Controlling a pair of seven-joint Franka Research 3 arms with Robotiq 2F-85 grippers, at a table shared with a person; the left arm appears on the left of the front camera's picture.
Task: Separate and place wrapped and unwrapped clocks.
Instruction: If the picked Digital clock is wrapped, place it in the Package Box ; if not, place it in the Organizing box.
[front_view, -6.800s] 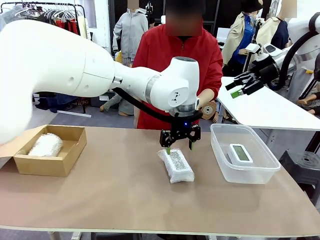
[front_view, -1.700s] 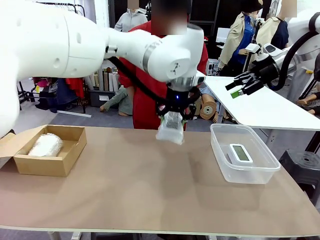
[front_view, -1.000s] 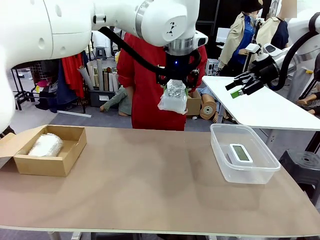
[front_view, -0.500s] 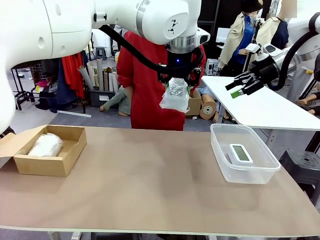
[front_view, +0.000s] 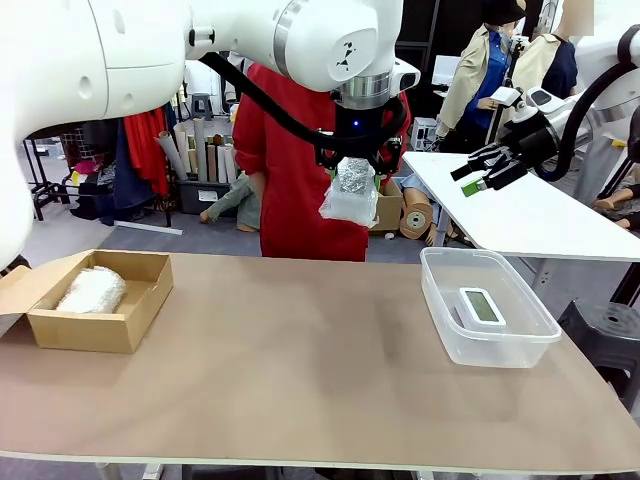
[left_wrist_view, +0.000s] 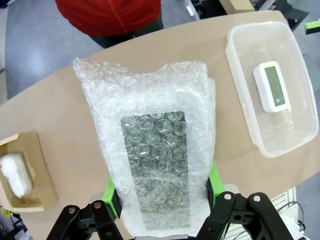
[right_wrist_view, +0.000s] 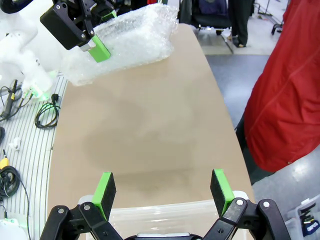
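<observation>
1. The left gripper (front_view: 352, 172) is clenched on a whitish, clear bubble-wrapped clock (front_view: 349, 196), held high above the far side of the surface (front_view: 300, 370), in front of a person in a red top (front_view: 290, 170).
2. In the left wrist view that bubble-wrapped clock (left_wrist_view: 152, 145) is a tall, crinkled packet of round air cells, with a dark grey rectangle showing through its middle. The green pads (left_wrist_view: 111, 198) press in on its lower sides.
3. A second lump of whitish bubble wrap (front_view: 92, 289), rounded and soft-looking, lies inside the open brown cardboard box (front_view: 140, 305) at the left end of the surface.
4. The bare white digital clock (front_view: 481, 305), a smooth rounded rectangle with a grey-green screen, lies flat in the clear plastic tub (front_view: 440, 310) at the right end. No digits can be read on the screen.
5. The tub has thin, glossy walls and rounded corners; the box is matt card with one flap open.
6. The surface is plain brown and matt, with faint darker smudges.
7. The right gripper (front_view: 480, 170) hangs released off to the right, above the tub; in its own view its green pads (right_wrist_view: 105, 189) stand wide apart with nothing between them.
8. No brand or writing is legible on any item.
</observation>
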